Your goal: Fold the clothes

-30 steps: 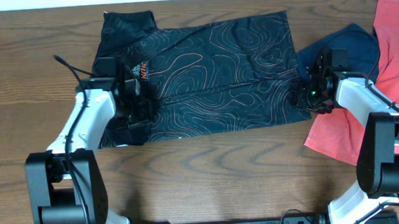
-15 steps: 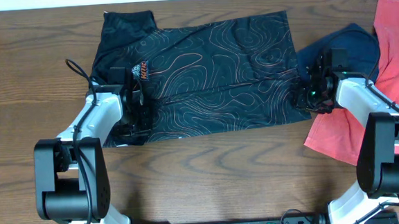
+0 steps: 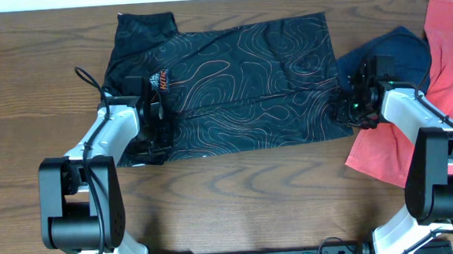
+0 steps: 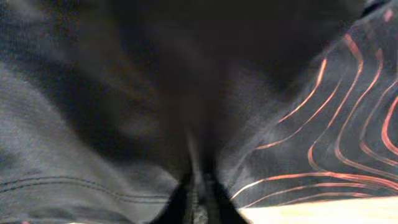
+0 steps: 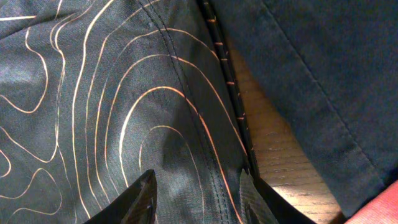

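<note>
A black contour-line jersey point(image 3: 240, 87) lies spread on the wooden table point(image 3: 239, 197). The left gripper point(image 3: 153, 141) is on its near-left corner and the right gripper point(image 3: 348, 108) at its right edge. A navy garment point(image 3: 399, 49) and red tee point(image 3: 450, 42) lie right.

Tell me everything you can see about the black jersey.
The black jersey is thin dark fabric printed with fine orange-and-white contour lines and a small logo. It lies spread flat on the wooden table. The left gripper pinches its near left corner; the right gripper's open fingers straddle its right hem.

Left pincer point(image 4: 199, 198) pinched, right pincer point(image 5: 198, 194) parted
</note>
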